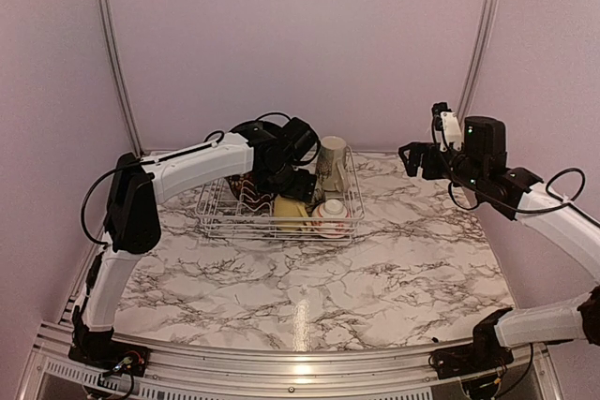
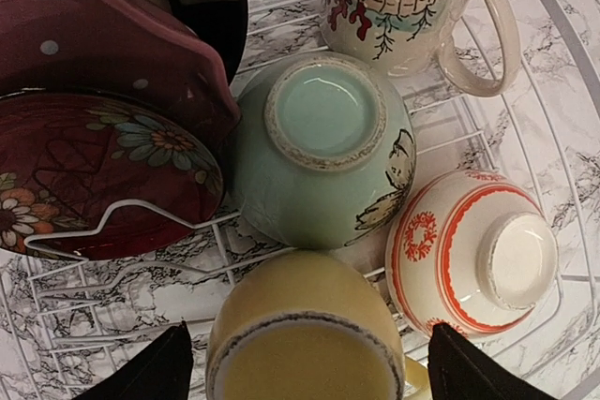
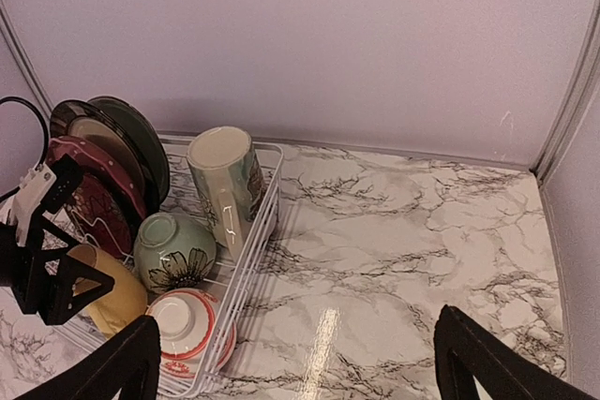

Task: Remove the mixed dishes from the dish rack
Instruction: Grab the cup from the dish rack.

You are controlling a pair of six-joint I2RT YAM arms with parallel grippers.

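Counter point(image 1: 394, 269) surfaced in white marble pattern with grey veining; a bright glare point(image 1: 300, 314) sits near its front edge. Plain pale lilac walls point(image 1: 300, 35) enclose three sides, with aluminium posts point(image 1: 113, 53) at the rear corners and an aluminium rail point(image 1: 281, 367) along the front.

Mixed dishes point(image 3: 173, 250) packed in dish rack point(image 3: 255, 241)

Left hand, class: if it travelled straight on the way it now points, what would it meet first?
Probably the upturned yellow mug in the dish rack: it sits directly between the open fingers of the left hand, nearer than the green bowl beyond.
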